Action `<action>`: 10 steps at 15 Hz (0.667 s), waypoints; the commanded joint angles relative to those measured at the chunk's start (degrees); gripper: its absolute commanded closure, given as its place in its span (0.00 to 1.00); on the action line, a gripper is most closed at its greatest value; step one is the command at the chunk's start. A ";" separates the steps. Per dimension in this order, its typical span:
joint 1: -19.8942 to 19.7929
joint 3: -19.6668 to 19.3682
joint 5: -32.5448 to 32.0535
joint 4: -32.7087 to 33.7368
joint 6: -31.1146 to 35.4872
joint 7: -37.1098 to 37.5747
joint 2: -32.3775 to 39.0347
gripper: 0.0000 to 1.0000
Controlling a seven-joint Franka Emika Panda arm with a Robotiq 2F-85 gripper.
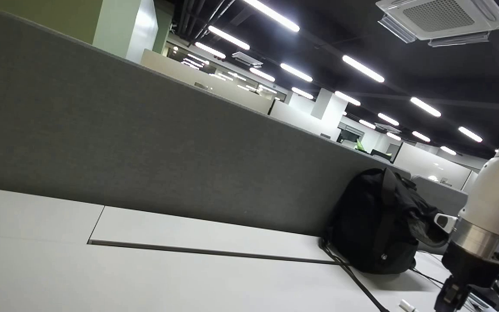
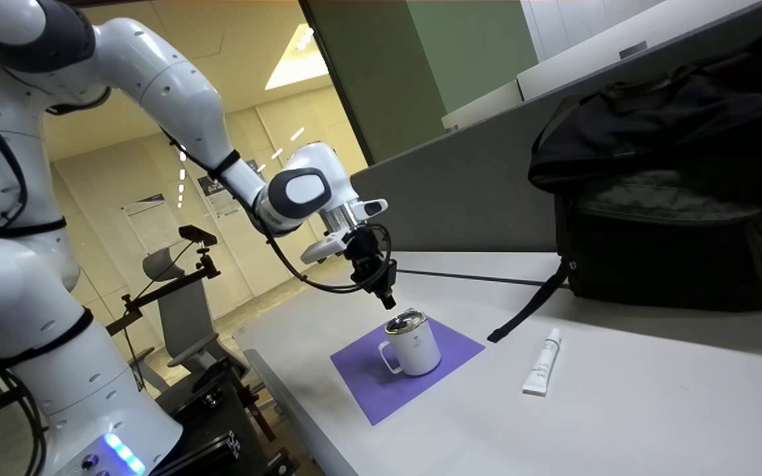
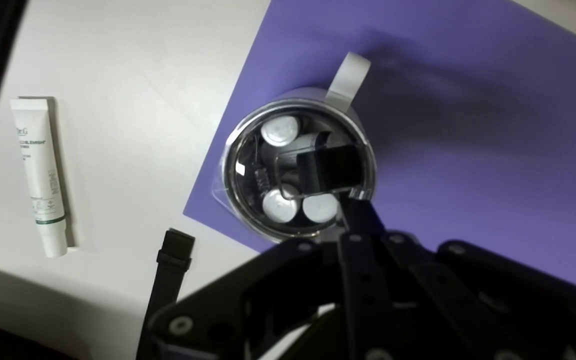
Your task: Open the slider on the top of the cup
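since the slider (image 3: 330, 170) probably wants pushing, i hold empty fingers (image 3: 363, 217) together above the lid (image 2: 406, 322), four o'clock in wrist view; cup (image 2: 417, 352) upright on purple sheet (image 2: 381, 396), handle (image 3: 348, 80) at one, presumably clearing me.

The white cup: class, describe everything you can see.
The white cup stands upright on a purple sheet, its side smooth and faintly marked, material uncertain, with a looped handle. A clear, shiny lid is on, bearing a dark block, apparently the slider; whether open is unclear. Pale round ends show inside. The gripper hangs above, apparently not touching.
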 commanded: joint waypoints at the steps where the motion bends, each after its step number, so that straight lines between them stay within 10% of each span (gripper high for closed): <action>1: 0.17 -0.72 0.40 2.58 -0.26 -0.94 3.39 1.00; 10: -0.03 -1.34 0.21 4.99 -0.63 -2.31 7.18 1.00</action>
